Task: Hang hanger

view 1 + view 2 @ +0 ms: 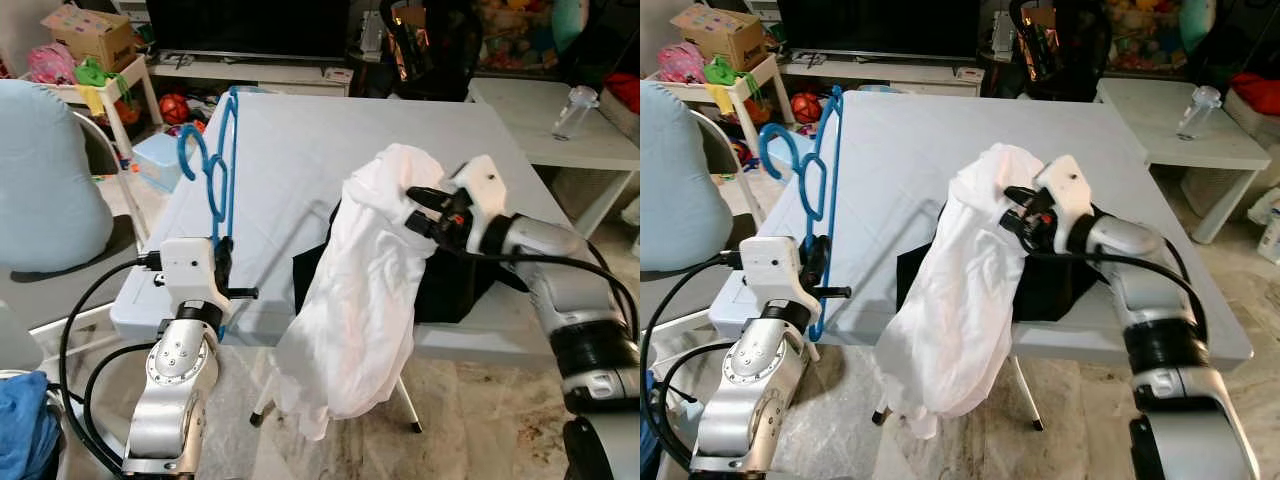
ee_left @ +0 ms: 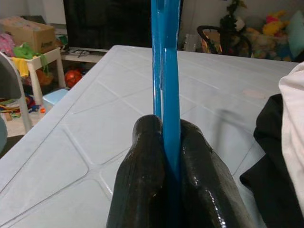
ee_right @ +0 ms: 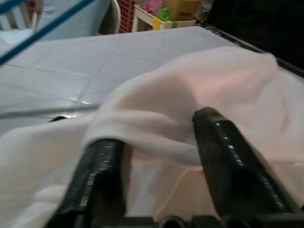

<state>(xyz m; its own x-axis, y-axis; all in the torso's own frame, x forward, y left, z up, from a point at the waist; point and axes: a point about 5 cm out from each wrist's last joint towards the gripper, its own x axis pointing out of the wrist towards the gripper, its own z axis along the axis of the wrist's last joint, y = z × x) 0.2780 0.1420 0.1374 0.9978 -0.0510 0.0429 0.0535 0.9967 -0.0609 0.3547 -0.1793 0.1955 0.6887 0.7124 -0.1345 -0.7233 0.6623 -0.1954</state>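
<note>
Blue plastic hanger (image 1: 215,160) clenched upright in left claw (image 2: 166,156) at near-left edge of pale grey counter (image 1: 300,150). Right claw (image 1: 418,210) open at white cloth garment (image 1: 360,300), draped off near edge. Step: pairing them. Next calls for threading hanger into garment's opening.

Bright blue hanger (image 1: 222,160); plain white garment (image 1: 355,300); black cloth (image 1: 455,285) at its three o'clock; pale blue-grey table (image 1: 300,160), faint grid lines; glossy black fingers (image 2: 142,185)
</note>
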